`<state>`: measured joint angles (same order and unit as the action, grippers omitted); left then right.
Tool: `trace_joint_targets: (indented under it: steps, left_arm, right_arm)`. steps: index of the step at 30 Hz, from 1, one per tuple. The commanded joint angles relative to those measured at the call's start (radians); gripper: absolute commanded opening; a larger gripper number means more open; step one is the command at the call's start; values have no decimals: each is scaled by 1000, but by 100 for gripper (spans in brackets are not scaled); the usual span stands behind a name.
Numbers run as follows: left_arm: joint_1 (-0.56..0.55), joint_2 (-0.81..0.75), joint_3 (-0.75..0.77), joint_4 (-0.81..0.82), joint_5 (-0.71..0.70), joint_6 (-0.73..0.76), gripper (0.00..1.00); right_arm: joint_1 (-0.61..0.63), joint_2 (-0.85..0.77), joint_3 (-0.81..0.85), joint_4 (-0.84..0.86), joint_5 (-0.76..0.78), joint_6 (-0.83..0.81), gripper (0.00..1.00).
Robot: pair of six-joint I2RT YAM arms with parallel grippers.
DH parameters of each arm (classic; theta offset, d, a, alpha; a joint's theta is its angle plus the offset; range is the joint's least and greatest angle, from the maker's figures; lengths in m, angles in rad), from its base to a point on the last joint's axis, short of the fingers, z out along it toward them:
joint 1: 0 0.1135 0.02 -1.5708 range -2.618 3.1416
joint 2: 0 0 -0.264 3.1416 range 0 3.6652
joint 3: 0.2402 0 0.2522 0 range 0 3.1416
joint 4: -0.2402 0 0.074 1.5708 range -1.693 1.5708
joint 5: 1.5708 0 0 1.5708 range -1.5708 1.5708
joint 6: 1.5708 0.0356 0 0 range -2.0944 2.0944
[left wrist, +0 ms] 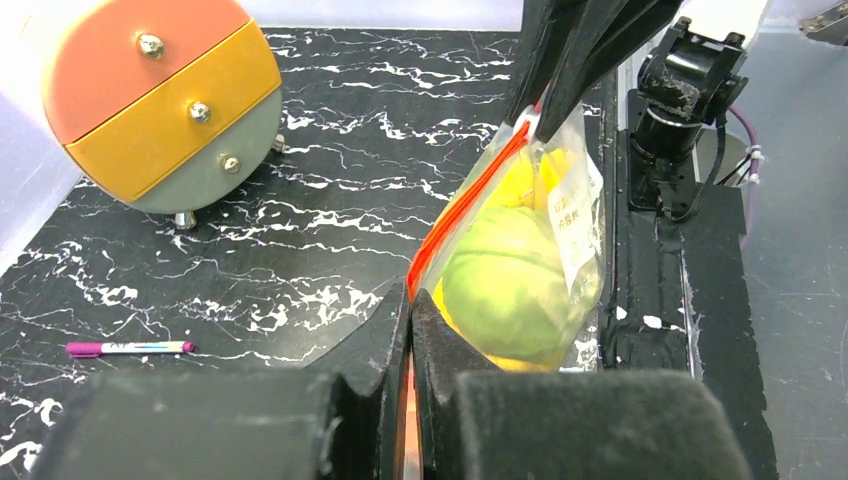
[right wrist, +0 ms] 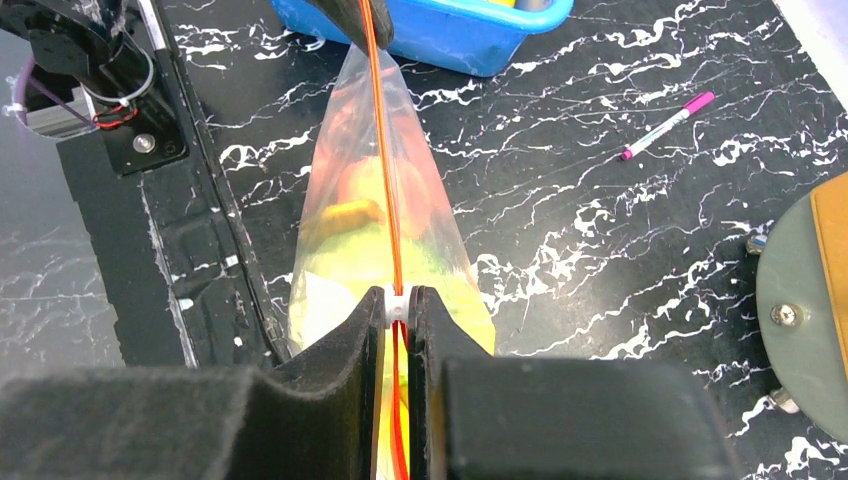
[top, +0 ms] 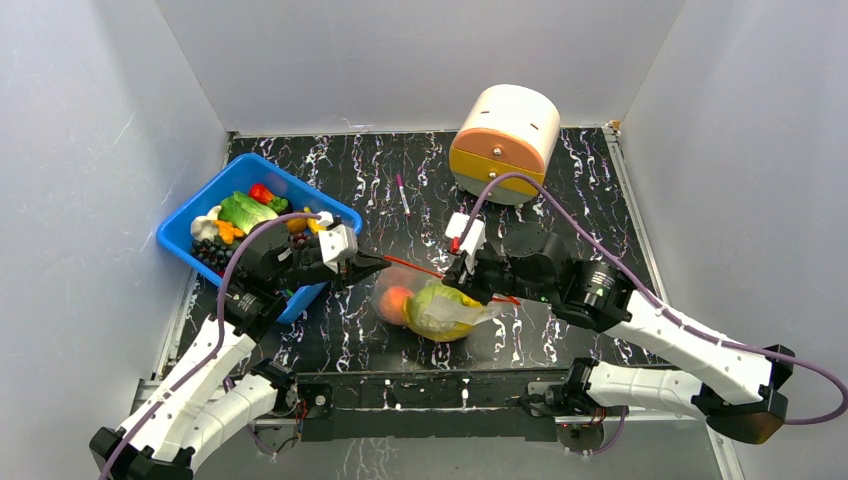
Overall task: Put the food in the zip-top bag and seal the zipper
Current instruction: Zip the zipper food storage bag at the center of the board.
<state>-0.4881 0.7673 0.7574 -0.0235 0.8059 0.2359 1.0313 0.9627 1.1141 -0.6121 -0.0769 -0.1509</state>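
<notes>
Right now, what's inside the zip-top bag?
Through the clear zip-top bag, below its zipper: a green cabbage, an orange round fruit and something yellow, probably bananas. Whatever sits behind the cabbage and the white label is covered.

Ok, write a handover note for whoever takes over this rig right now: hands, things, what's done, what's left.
Left hand: shut on one end of the zipper.
Right hand: shut on the zipper's white slider, partway along.
The zip-top bag hangs between them, holding a green cabbage, an orange fruit and yellow pieces.
More food lies in the blue bin.
Done: some food bagged; strip looks pressed together between the hands.
Left: check the seal end to end, set the bag down.
</notes>
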Motion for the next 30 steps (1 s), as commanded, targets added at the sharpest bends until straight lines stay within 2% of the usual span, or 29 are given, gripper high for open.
trace_joint_targets:
  steps: [1,9,14,16,20,22,24,26,30]
  left_arm:
    - [8,-21,34,-22,-68,55,0]
    - [8,-17,57,-91,-50,110,0]
    - [8,-20,68,-128,-84,130,0]
    - [8,-16,71,-158,13,156,1]
    - [8,10,84,-226,160,247,22]
    - [8,16,86,-221,236,273,41]
    - [8,21,86,-188,302,268,54]
    - [8,32,82,-161,350,272,62]
    - [8,73,86,-144,351,297,67]
  right_arm:
    - [-10,-51,24,-67,51,3,0]
    - [-10,-74,42,-144,91,-4,0]
    - [-10,-101,51,-173,119,-7,0]
    - [-10,-107,53,-165,89,-10,0]
    - [-10,-105,41,-119,12,-38,0]
    - [-10,-105,26,-75,-32,-57,0]
    - [-10,-97,20,-32,-67,-67,0]
    - [-9,-76,27,-15,-95,-75,0]
    - [-11,-11,58,1,-129,-89,0]
